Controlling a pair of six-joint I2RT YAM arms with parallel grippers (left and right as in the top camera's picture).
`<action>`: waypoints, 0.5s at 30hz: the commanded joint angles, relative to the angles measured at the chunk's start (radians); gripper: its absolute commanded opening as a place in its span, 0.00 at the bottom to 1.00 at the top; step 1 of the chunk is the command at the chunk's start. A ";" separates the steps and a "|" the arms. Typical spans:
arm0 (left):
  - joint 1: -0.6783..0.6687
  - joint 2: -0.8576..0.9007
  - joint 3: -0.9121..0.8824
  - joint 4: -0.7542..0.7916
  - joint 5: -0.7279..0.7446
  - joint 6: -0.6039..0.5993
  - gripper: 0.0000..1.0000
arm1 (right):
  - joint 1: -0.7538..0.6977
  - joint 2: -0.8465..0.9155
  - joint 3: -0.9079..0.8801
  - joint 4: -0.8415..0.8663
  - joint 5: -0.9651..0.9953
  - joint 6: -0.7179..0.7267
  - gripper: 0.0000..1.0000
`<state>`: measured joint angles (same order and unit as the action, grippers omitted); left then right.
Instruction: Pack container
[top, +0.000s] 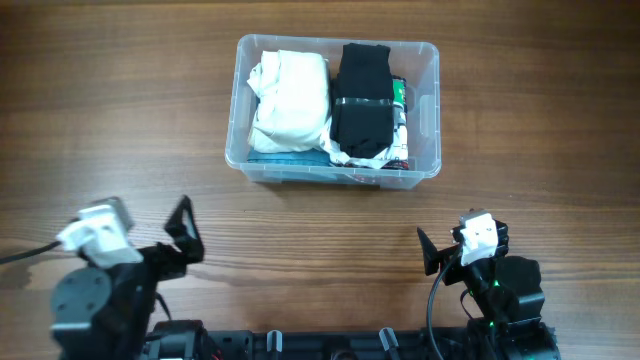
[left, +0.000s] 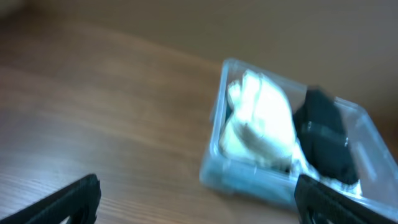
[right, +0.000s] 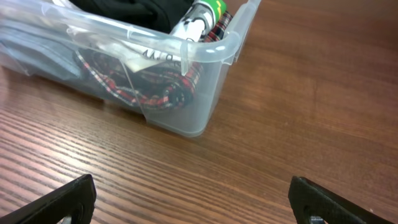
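- Packing looks about complete: container (top: 432, 110) sits upper centre on the counter (top: 120, 120), filled with white cloth (top: 290, 95) and black bundle (top: 362, 95).
- Left claw (left: 199, 208) and right claw (right: 199, 202) gape empty along the lower edge, well apart from it.
- Next probably calls for pressing the contents down, or parking.

My left gripper (left: 196, 202) and right gripper (right: 193, 202) had matte black fingers (right: 68, 199). My black arms (top: 100, 300) each bore a white camera block (top: 95, 228), and the right one had a black cable (top: 431, 305).
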<state>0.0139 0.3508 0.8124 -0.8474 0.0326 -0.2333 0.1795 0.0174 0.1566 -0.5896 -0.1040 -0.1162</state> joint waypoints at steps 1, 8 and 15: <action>-0.007 -0.100 -0.216 0.116 0.115 0.042 1.00 | -0.005 -0.013 0.001 0.002 -0.009 0.013 1.00; -0.016 -0.282 -0.555 0.301 0.158 -0.040 1.00 | -0.005 -0.013 0.001 0.002 -0.009 0.014 1.00; -0.046 -0.348 -0.613 0.290 0.158 -0.040 1.00 | -0.005 -0.013 0.001 0.002 -0.009 0.014 1.00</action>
<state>-0.0204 0.0154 0.2241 -0.5591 0.1741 -0.2607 0.1795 0.0162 0.1566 -0.5896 -0.1040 -0.1162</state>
